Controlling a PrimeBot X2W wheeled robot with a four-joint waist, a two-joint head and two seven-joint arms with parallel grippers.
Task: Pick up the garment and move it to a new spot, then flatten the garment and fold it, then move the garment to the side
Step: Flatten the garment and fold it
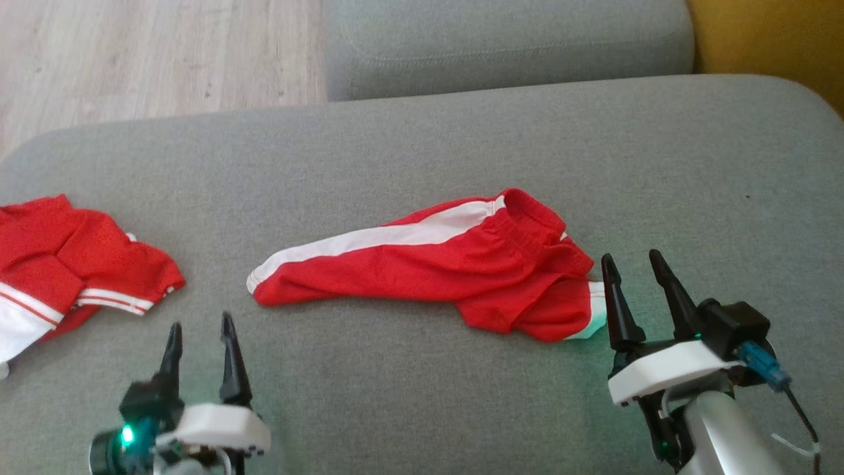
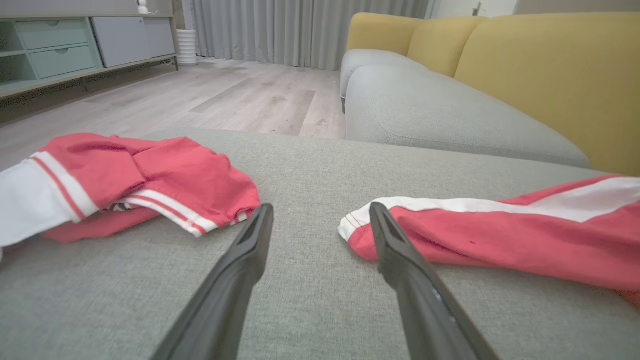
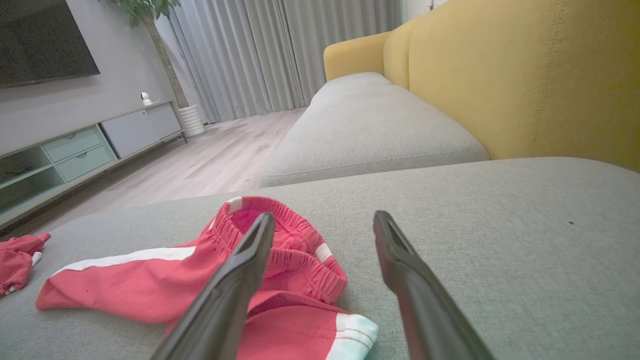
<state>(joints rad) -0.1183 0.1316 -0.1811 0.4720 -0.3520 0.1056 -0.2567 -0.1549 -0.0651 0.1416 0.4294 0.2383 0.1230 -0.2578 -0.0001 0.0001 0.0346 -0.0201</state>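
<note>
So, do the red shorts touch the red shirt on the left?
Apart. The head view shows a strip of bare grey cushion between the shorts and the shirt.

On the grey fabric sofa cushion (image 1: 422, 152), the red white-striped cloth shorts (image 1: 435, 270) lie mid-seat; the crumpled red-and-white cloth shirt (image 1: 79, 257) lies at their nine o'clock.

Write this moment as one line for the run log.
left gripper: open, empty | right gripper: open, empty | red shorts: lying rumpled on grey sofa, not folded
</note>
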